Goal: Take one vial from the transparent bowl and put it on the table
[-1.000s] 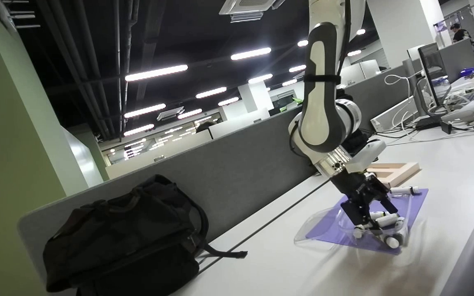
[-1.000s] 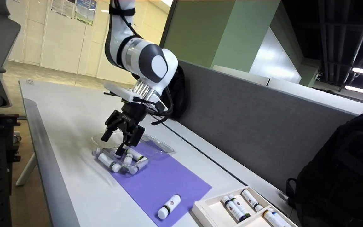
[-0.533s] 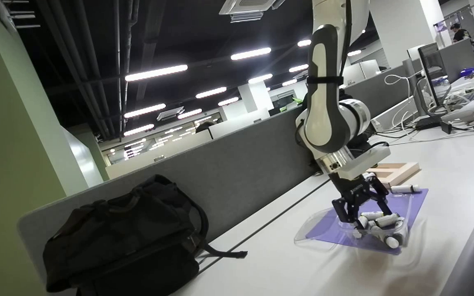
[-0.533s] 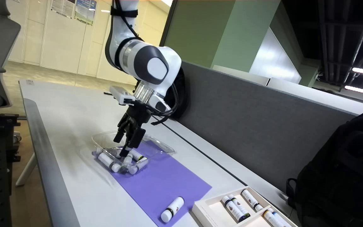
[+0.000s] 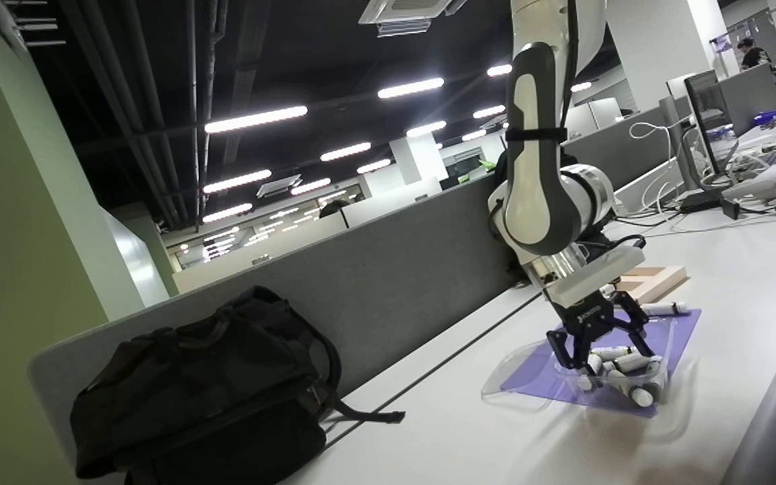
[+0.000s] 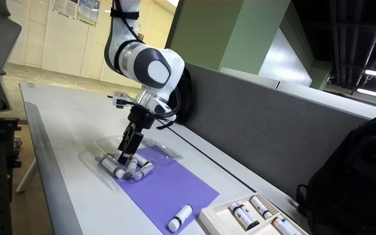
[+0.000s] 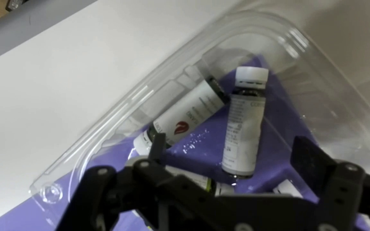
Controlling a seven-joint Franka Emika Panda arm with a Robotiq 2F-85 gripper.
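Observation:
The transparent bowl holds several white-labelled vials; its rim shows faintly in an exterior view. In the wrist view one vial lies between my fingers, white cap pointing away. A vial with a red logo lies beside it, its capped end partly behind a finger. A vial with a yellow-green band is mostly hidden under the gripper. My gripper is open and points down into the bowl, also in both exterior views. Whether a fingertip touches a vial, I cannot tell. The table is white.
A purple mat lies under the bowl. A loose vial lies on it near a pale tray holding several vials. A clear lid sits beside the bowl. A grey divider and black backpack flank the table.
My gripper has turned about its axis, staying open. The loose vial on the mat has rolled a little toward the pale tray.

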